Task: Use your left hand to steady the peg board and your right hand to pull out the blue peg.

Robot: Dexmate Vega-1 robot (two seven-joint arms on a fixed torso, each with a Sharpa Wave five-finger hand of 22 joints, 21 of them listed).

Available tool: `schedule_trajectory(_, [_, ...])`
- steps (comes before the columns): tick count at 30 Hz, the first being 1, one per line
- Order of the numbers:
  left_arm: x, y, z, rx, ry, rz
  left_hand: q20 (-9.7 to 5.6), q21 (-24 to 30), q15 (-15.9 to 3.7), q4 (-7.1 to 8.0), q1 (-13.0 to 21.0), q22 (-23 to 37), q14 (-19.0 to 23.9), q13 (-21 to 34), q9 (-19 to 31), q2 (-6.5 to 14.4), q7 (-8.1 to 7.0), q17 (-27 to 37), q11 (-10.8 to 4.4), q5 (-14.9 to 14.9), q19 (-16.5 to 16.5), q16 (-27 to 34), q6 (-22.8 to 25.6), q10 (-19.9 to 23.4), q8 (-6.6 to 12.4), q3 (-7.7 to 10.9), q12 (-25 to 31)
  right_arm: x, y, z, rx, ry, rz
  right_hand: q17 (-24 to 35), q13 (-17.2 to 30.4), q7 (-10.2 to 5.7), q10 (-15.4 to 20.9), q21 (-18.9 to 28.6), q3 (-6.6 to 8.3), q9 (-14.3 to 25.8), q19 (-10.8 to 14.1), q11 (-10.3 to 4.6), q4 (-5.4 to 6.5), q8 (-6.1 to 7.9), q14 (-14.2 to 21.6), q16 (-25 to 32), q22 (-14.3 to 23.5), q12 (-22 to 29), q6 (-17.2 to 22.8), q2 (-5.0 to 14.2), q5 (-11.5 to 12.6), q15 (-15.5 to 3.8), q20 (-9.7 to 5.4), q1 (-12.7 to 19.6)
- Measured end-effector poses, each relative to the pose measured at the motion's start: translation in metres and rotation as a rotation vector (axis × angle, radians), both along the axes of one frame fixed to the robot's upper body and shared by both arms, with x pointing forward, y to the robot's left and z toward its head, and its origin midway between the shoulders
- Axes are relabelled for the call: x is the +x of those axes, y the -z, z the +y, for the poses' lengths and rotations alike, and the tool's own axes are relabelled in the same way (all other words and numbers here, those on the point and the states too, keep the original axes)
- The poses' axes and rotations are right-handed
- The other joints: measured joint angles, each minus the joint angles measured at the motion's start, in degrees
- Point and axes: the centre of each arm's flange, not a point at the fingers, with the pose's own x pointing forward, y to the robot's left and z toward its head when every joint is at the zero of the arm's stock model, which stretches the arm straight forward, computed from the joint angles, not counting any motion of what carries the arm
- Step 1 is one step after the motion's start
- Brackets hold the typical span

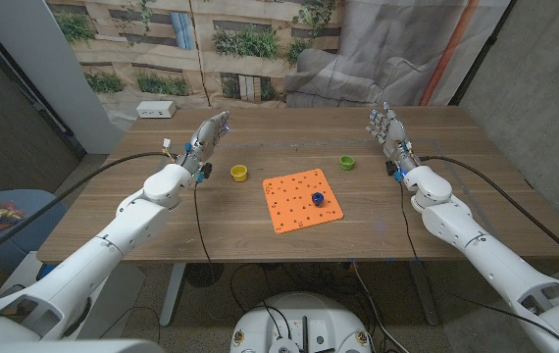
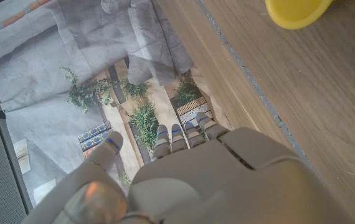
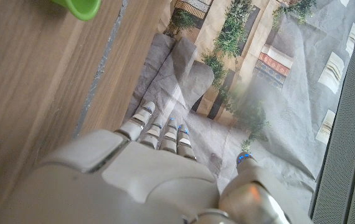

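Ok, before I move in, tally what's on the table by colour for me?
Orange: 1, peg board
Blue: 1, peg standing in the board
Yellow: 1, small cup
Green: 1, small cup
White: 1, box at the far left corner
Total: 5

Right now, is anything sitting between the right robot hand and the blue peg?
The green cup does. The right robot hand is raised at the table's far right; bare wood and the green cup lie between it and the blue peg in the board. The green cup sits on that line.
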Motion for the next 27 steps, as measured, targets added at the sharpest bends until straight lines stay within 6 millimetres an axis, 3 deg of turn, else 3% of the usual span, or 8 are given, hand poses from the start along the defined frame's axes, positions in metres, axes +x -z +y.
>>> schedule_trajectory(27, [-0.070, -0.002, -0.016, 0.341, -0.141, -0.125, 0.31, 0.00, 0.22, -0.48, 0.23, 0.01, 1.26, 0.00, -0.01, 0.23, -0.71, 0.27, -1.01, 0.00, 1.54, 0.00, 1.55, 1.44, 0.00, 0.49, 0.00, -0.010, 0.014, -0.008, -0.002, 0.004, -0.001, -0.81, -0.53, 0.00, -0.01, 0.00, 0.24, -0.01, -0.01, 0.00, -0.24, 0.00, 0.00, 0.00, -0.01, 0.00, -0.01, 0.01, 0.00, 0.01, 0.00, 0.01])
